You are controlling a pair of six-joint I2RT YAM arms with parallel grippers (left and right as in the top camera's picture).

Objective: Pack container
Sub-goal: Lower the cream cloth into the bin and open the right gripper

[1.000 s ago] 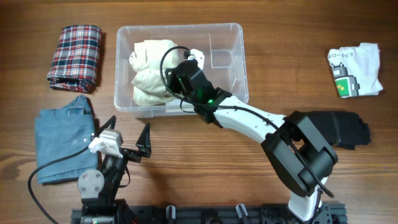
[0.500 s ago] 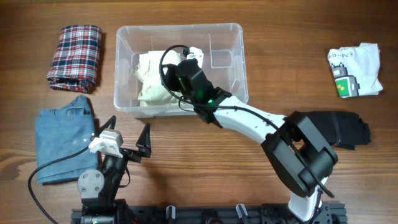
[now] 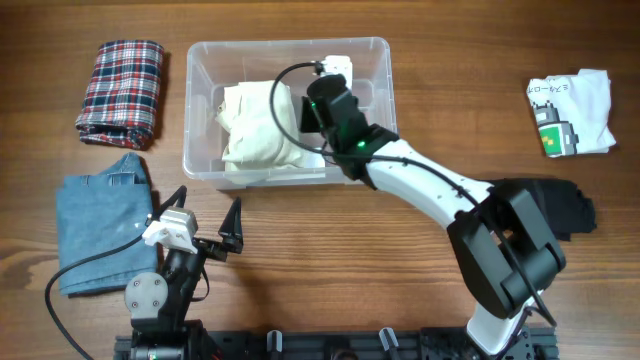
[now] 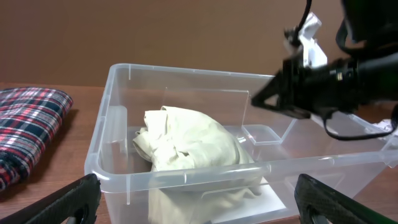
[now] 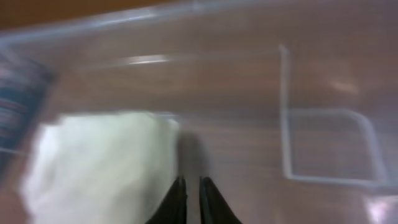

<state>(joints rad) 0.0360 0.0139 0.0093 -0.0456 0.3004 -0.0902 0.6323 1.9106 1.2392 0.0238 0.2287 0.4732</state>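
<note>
The clear plastic container (image 3: 290, 43) stands at the back middle of the table. A crumpled cream garment (image 3: 250, 125) lies inside it, toward the left and front. My right gripper (image 3: 306, 114) is inside the container just right of the garment, shut and empty. In the right wrist view its fingers (image 5: 188, 186) are nearly together over the bare container floor (image 5: 323, 112), with the cream garment (image 5: 99, 162) to their left. My left gripper (image 3: 205, 215) is open and empty in front of the container (image 4: 186, 168). Its view shows the garment (image 4: 186, 140) and the right gripper (image 4: 267, 99).
A folded plaid garment (image 3: 122, 92) lies left of the container and also shows in the left wrist view (image 4: 28, 124). A blue denim garment (image 3: 100, 230) lies at front left. A white printed shirt (image 3: 570, 112) lies far right, and a black garment (image 3: 560, 205) lies by the right arm.
The right gripper dragged the cream garment a little to the right inside the container, then came off it and moved right and toward the back. The left arm has not moved.
</note>
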